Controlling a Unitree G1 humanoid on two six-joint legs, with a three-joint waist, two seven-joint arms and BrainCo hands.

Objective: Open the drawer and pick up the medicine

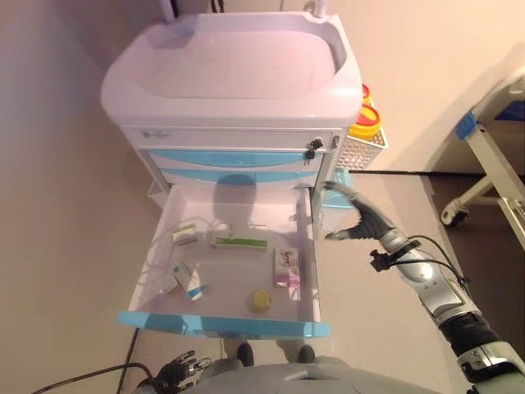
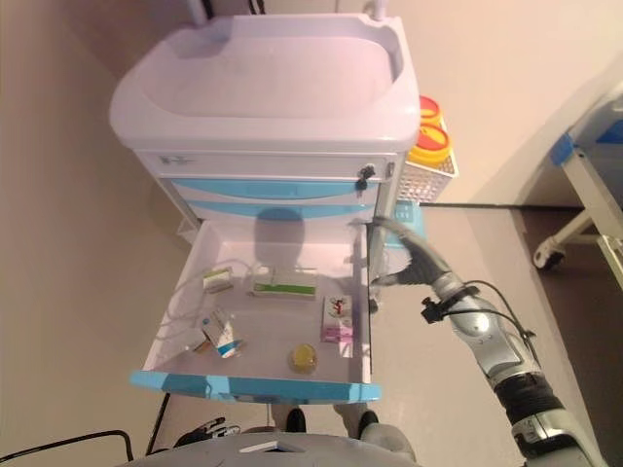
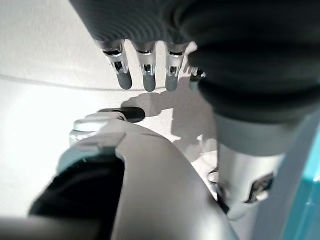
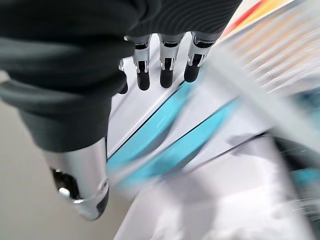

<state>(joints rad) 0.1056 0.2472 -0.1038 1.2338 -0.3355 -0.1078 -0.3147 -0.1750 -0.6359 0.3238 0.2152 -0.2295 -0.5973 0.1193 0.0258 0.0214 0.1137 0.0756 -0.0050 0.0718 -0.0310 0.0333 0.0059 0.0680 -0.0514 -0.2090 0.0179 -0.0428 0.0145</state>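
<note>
**Drawer standing open, medicine lying inside**

We are looking down on a white plastic cart (image 1: 232,70) with a smooth, rounded tray top filling the upper middle of the eye views. Below its pale-blue drawer fronts, one drawer (image 1: 308,246) is hanging pulled out toward the lower centre, a shallow white tub with a glossy blue front lip.

Medicine is lying on the drawer floor. A flat pink-and-white box (image 1: 287,267) is sitting near the right wall. A long white carton with a green stripe (image 1: 239,240) is lying across the middle, a small box (image 1: 184,234) is sitting to its left, a white-and-blue box (image 1: 189,277) is tilting at the lower left, and a round yellowish disc (image 1: 260,300) is resting near the front lip.

Our right hand (image 1: 361,220) is hovering at the right of centre, just outside the drawer's right wall, with fingers (image 4: 167,65) reaching out straight and relaxed, grasping nothing. Our left hand (image 1: 182,368) is hanging at the bottom edge, below the drawer front, with fingers (image 3: 147,72) likewise loose and empty.

A white mesh basket (image 1: 361,150) is hanging on the cart's right side, with yellow-and-red round containers (image 1: 367,119) sitting in it. A bed frame (image 1: 492,156) is showing at the right edge.
</note>
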